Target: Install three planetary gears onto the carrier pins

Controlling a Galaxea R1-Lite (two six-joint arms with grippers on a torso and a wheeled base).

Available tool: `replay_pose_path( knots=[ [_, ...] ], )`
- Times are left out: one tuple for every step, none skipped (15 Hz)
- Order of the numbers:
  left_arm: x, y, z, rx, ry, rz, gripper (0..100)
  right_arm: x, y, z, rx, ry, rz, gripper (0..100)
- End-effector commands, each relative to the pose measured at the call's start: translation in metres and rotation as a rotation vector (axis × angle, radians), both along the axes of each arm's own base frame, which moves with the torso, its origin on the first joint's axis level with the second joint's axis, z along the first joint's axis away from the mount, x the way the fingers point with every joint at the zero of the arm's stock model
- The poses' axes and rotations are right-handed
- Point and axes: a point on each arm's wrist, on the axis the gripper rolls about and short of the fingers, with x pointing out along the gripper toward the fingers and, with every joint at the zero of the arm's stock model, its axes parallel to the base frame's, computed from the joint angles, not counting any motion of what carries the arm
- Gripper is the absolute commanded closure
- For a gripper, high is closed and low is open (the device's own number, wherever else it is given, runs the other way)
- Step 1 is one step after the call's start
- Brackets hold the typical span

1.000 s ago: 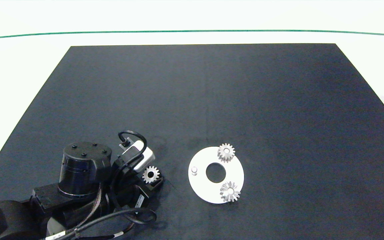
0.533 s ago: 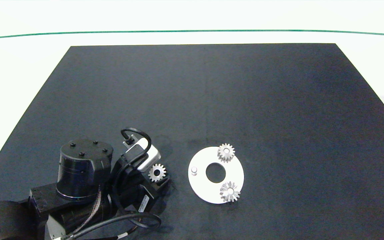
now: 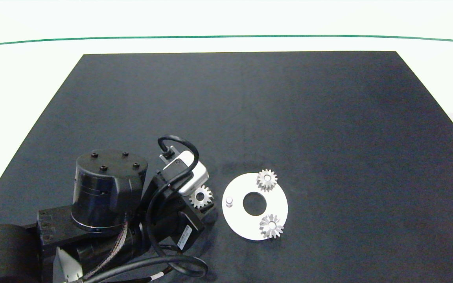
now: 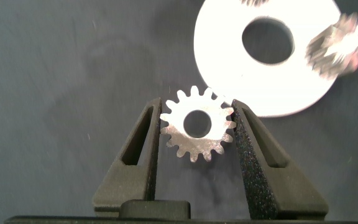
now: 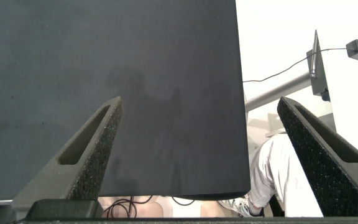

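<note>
Moving closer to the white disc, the left gripper has carried its gear from well to the side until it is now just beside the disc's rim. That gear sits flat between the two grey fingers, squeezed on both sides by its teeth, with its round hole facing up. In the left wrist view the gear hangs just off the disc's edge, not yet over it.

On the disc, one pin stands bare on the side nearest the held gear. Two other gears already sit on pins: one at the disc's far side and one at its near side.

The left arm reaches low over the black mat toward the disc, its wrist tipped down.

The right gripper hangs away from the disc, over the mat's edge, fingers spread wide with nothing between them. A person's leg shows past that edge.
</note>
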Motion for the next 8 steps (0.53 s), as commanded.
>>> replay_pose_path(
  knots=[
    [-0.004, -0.009, 0.003, -0.006, -0.012, -0.029, 87, 0.000, 0.000, 0.000, -0.004, 0.004, -0.002, 0],
    [-0.004, -0.010, 0.000, 0.003, -0.006, -0.030, 87, 0.000, 0.000, 0.000, -0.004, 0.004, -0.002, 0],
    [-0.004, -0.011, 0.000, 0.005, -0.007, -0.024, 87, 0.000, 0.000, -0.001, -0.004, 0.006, -0.002, 0],
    [-0.003, -0.012, 0.001, 0.002, -0.010, -0.026, 87, 0.001, 0.000, -0.001, -0.005, 0.009, -0.003, 0],
    [-0.004, -0.014, -0.001, 0.008, -0.005, -0.032, 87, 0.001, 0.000, -0.002, -0.006, 0.012, -0.003, 0],
    [-0.008, -0.019, -0.001, 0.009, -0.008, -0.051, 87, 0.001, 0.000, -0.002, -0.006, 0.013, -0.003, 0],
    [-0.008, -0.022, -0.003, 0.017, -0.006, -0.049, 87, 0.001, 0.000, -0.002, -0.006, 0.013, -0.003, 0],
    [-0.006, -0.025, -0.008, 0.029, 0.002, -0.046, 87, 0.001, 0.000, -0.002, -0.006, 0.013, -0.003, 0]
  ],
)
